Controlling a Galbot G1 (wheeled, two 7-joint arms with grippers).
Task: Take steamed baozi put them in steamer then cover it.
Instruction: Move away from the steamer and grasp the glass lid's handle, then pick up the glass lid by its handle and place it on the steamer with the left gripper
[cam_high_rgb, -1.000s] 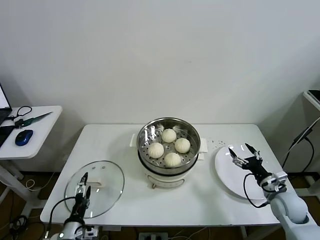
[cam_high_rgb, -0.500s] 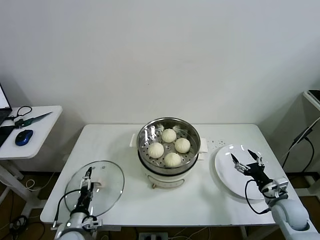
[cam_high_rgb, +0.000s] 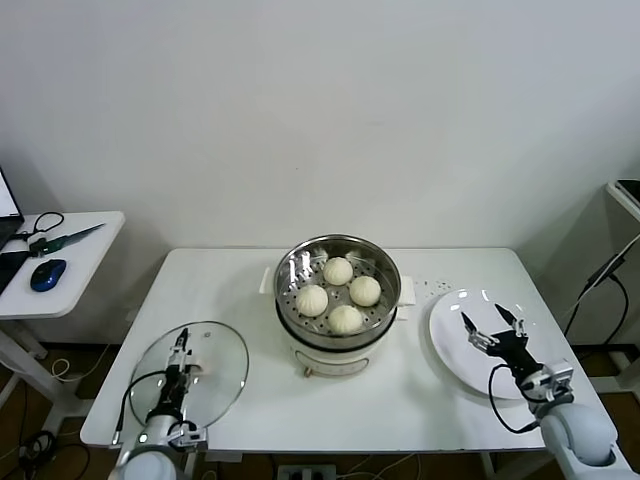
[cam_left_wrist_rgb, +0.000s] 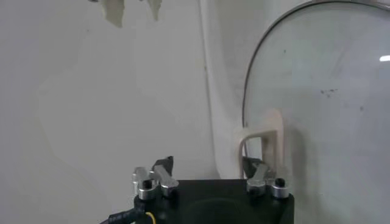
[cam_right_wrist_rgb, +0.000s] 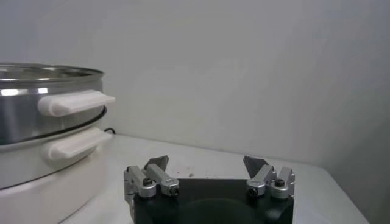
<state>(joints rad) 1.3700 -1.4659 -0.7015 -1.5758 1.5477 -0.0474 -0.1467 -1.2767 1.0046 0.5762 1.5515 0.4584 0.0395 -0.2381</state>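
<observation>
Baozi (cam_high_rgb: 338, 294), all four, sit in the steamer (cam_high_rgb: 384, 264); the cover (cam_high_rgb: 215, 375) lies at seven o'clock, left gripper (cam_high_rgb: 180, 349) spread above its handle (cam_high_rgb: 192, 368). Right gripper (cam_high_rgb: 492, 328) idles agape.

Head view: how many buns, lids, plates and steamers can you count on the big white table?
Steamed baozi: 4, all in the steamer
Steamer: 1
Cover: 1, lying on the table
Plate: 1
Total: 7
</observation>
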